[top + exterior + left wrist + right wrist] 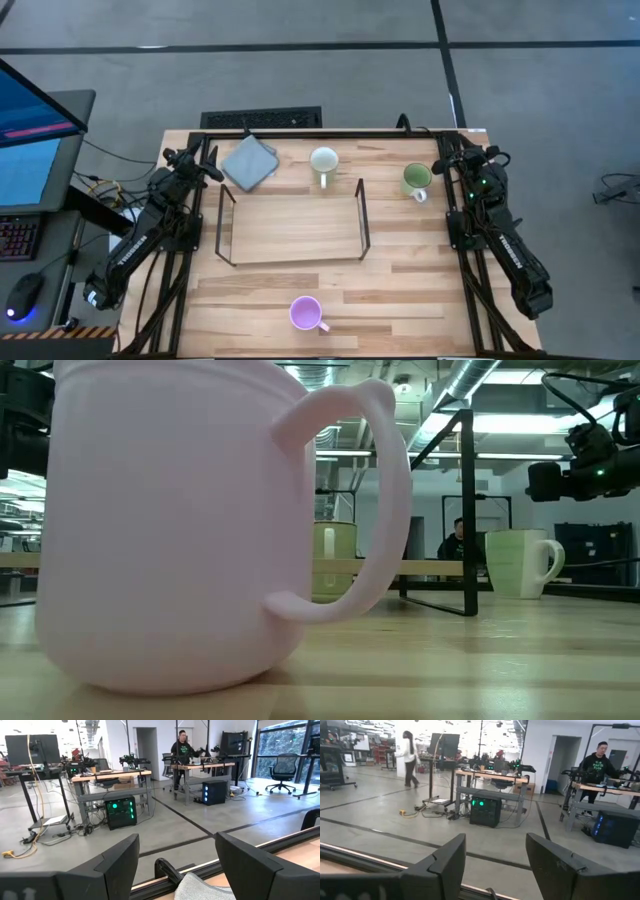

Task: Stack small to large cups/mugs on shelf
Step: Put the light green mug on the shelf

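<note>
Since nothing has yet been lifted, the step in hand looks like the first pick, and doing it well starts with reading the layout across the worktop (400, 285). Its middle is taken by the shelf (292, 222), a low light-wood board with dark metal frame ends and nothing on it. Along the far edge, from the left corner rightward, lie the grey folded cloth (248, 161), the cream mug (323, 161) and the green mug (416, 179), while the purple mug (305, 313) stands alone near the near edge, handle toward the right. All three mugs sit upright and well apart, and they look alike in size, so the order of stacking is hard to judge from here. The left gripper (174, 861) hangs at the far left corner just beside the cloth, fingers spread wide with nothing between them; the right gripper (495, 855) sits at the far right corner near the green mug, likewise spread and empty. A sound choice would be the right arm taking the green mug by its rim, opposite the handle, keeping it level so it clears the shelf's upright end.
</note>
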